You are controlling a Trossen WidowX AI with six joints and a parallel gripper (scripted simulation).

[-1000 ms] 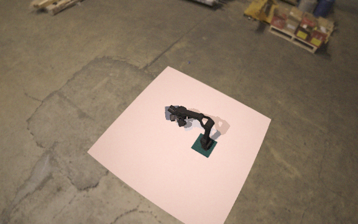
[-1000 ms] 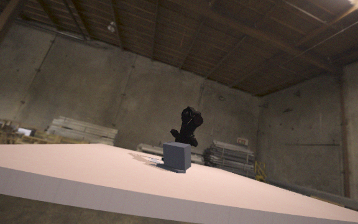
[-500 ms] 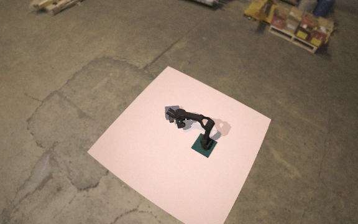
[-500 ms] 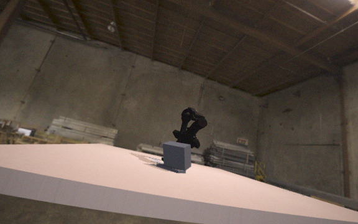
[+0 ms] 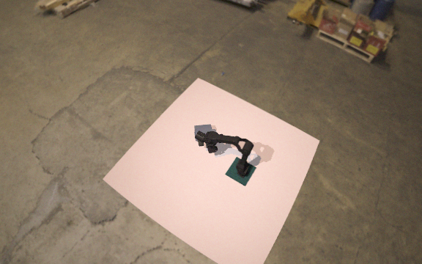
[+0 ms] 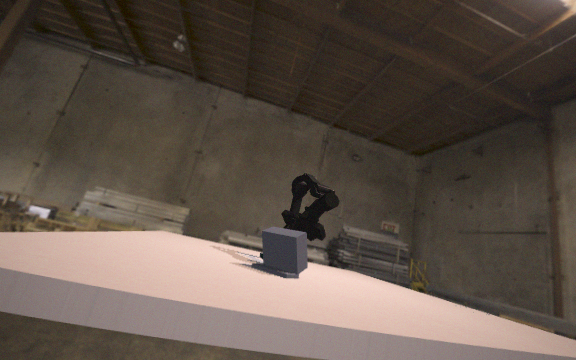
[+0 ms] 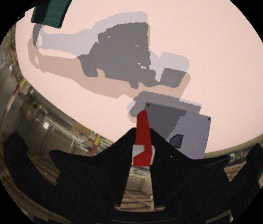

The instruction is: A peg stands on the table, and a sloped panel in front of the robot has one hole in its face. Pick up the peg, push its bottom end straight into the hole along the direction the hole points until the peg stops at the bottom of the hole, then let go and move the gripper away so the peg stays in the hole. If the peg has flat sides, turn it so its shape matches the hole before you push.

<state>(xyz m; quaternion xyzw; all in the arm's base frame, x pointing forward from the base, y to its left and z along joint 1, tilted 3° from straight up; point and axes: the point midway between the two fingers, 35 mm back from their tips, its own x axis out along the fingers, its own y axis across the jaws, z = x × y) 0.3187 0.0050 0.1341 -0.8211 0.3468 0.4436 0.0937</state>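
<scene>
A red peg with flat sides stands out between the fingertips of my black gripper, which is shut on it. The sloped blue-grey panel stands on the table. In the wrist view, its face shows one dark, angular hole, to the right of the peg. The peg's free end overlaps the panel's left edge in that view and is outside the hole. The top and exterior views show the arm's end close to the panel, but the peg cannot be made out there. The hole's exact outline is too small to tell.
The pink table top bears the arm's dark green base plate. The arm reaches from the plate to the panel. Shadows of the arm fall on the table and partly across the panel's face.
</scene>
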